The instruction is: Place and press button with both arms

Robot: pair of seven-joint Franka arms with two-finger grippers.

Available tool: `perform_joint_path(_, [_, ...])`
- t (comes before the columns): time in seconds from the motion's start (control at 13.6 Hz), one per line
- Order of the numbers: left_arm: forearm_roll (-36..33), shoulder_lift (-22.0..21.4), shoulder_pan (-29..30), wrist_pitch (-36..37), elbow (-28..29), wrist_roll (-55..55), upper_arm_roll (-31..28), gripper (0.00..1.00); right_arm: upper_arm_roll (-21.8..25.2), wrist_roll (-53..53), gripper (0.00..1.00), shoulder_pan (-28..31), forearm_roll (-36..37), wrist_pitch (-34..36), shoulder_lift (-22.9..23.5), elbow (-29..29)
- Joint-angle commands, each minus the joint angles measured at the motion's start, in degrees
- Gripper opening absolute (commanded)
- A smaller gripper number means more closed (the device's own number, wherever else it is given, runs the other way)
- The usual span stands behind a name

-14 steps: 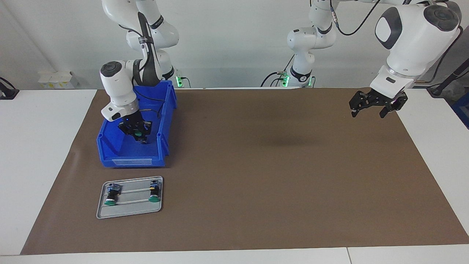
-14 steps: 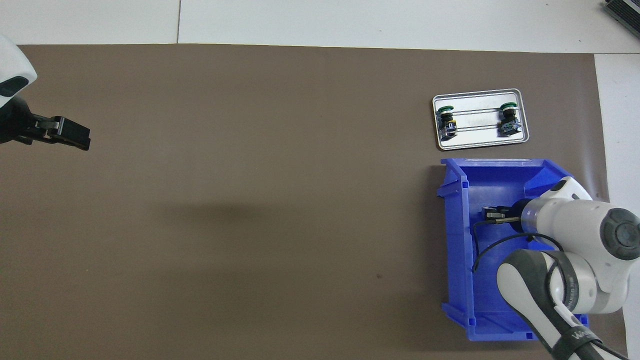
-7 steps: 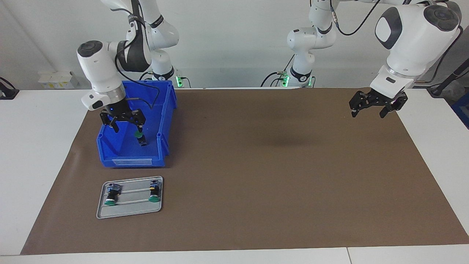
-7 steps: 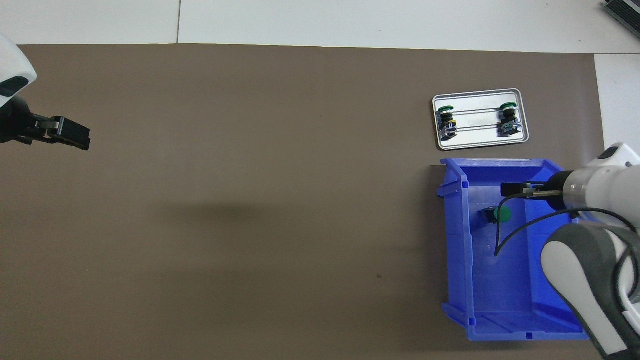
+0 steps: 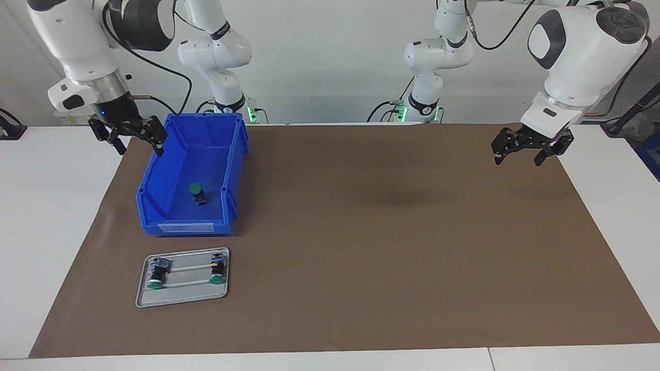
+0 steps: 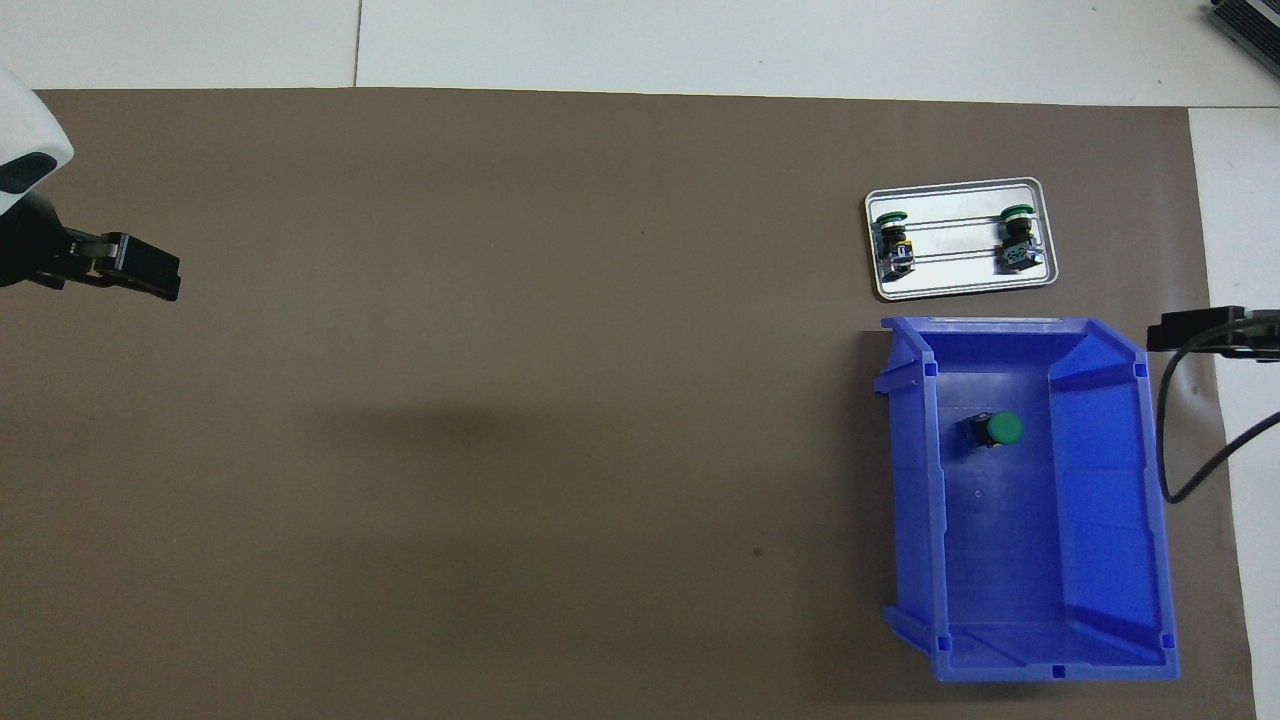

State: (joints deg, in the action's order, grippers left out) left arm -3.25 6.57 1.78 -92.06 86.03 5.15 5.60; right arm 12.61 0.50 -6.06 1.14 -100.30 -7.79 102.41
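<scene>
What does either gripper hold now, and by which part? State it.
Nothing is held. The right gripper hangs open beside the blue bin; the button lies loose inside it. The left gripper waits open and empty over the mat.

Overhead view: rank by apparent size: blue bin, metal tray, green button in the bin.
1. blue bin
2. metal tray
3. green button, lying in the bin

All three rest at table level, so the order is clear.

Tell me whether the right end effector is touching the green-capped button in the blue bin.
Apart. The facing view shows the right end effector raised, open and empty outside the blue bin's wall, while the button lies alone on the bin floor.
</scene>
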Motion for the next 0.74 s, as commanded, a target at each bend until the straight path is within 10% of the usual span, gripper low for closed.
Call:
perform_joint_path(0.0, [-0.8,-1.7,0.4,-0.6,2.0,0.0,0.3,1.0,-0.7,0.7,1.0,1.8,-1.1,12.6,7.4,-16.1])
perform_joint_path(0.66, [-0.8,-1.8,0.4,-0.6,2.0,0.0,0.3,1.0,-1.4,-3.8,1.0,0.5,2.9,14.3,8.1,-16.5])
